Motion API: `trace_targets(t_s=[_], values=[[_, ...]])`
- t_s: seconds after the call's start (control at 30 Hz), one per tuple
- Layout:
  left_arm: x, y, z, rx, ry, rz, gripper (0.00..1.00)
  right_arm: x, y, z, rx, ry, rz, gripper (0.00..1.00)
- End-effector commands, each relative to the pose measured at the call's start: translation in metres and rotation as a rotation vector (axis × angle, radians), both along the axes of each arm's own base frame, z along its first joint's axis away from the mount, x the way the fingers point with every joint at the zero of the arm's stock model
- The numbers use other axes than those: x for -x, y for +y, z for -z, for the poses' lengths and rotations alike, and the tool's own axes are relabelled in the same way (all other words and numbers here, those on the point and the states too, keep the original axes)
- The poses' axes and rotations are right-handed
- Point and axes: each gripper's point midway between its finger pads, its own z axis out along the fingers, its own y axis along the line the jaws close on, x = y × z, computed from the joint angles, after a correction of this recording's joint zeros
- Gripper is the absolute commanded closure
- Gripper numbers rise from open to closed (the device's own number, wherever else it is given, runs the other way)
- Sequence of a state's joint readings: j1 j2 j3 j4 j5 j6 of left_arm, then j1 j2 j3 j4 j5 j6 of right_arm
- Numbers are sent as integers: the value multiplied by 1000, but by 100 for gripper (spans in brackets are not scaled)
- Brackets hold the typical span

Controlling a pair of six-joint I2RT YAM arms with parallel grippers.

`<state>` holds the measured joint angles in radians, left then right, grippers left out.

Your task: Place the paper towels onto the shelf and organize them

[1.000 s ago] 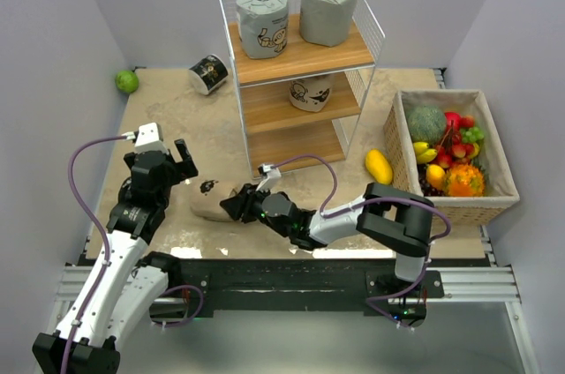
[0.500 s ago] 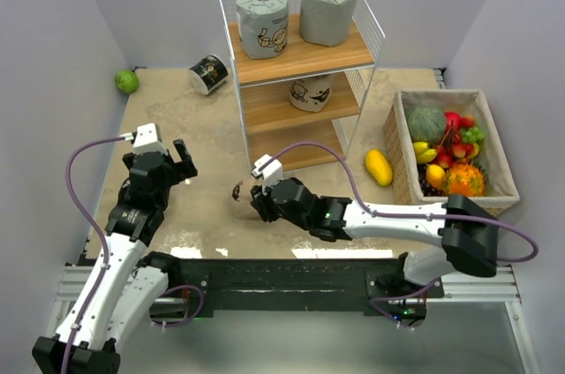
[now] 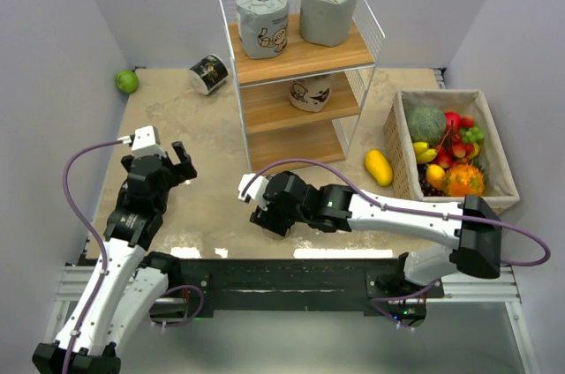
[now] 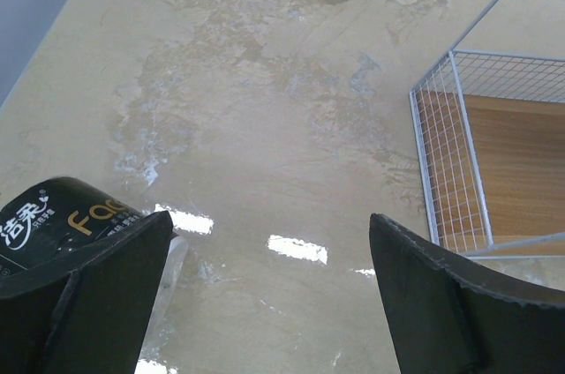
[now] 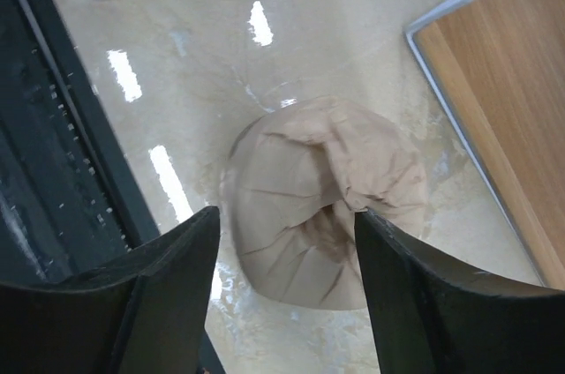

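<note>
Right gripper (image 3: 267, 213) has swung over the beige roll, which showed beside its fingers half a second ago and is covered by the wrist in the top view now.

Right wrist view: the beige roll (image 5: 305, 171) stands on the table (image 3: 212, 127) with its gathered end up. It sits beyond the tips of the two fingers, whose jaws are spread wide; contact with the wrap cannot be confirmed. The roll is near the bottom board of the shelf (image 3: 305, 58) but not on it. The left gripper (image 4: 269, 233) is also spread wide and holds nothing, with a black roll (image 4: 53, 215) on the table under one finger. Two rolls stand on the shelf's top tier and one printed roll on the middle tier.
</note>
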<state>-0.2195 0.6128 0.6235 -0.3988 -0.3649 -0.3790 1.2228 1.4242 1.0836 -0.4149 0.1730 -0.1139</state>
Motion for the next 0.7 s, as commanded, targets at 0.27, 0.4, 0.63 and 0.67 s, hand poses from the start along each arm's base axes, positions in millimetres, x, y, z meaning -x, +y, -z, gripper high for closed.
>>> trace_targets(t_s=[0.27,0.4,0.63,0.67], values=[[-3,-4,-7,19,-35,13,1,18,7,-42,-75,40,-99,27],[-3,-4,-5,20,-31,11,1,10,14,-57,-101,31,-91,25],[-3,-4,-6,20,-31,11,1,-12,24,-56,-44,82,49,44],[-3,-4,-6,22,-32,10,1,-17,24,-52,-56,88,83,48]])
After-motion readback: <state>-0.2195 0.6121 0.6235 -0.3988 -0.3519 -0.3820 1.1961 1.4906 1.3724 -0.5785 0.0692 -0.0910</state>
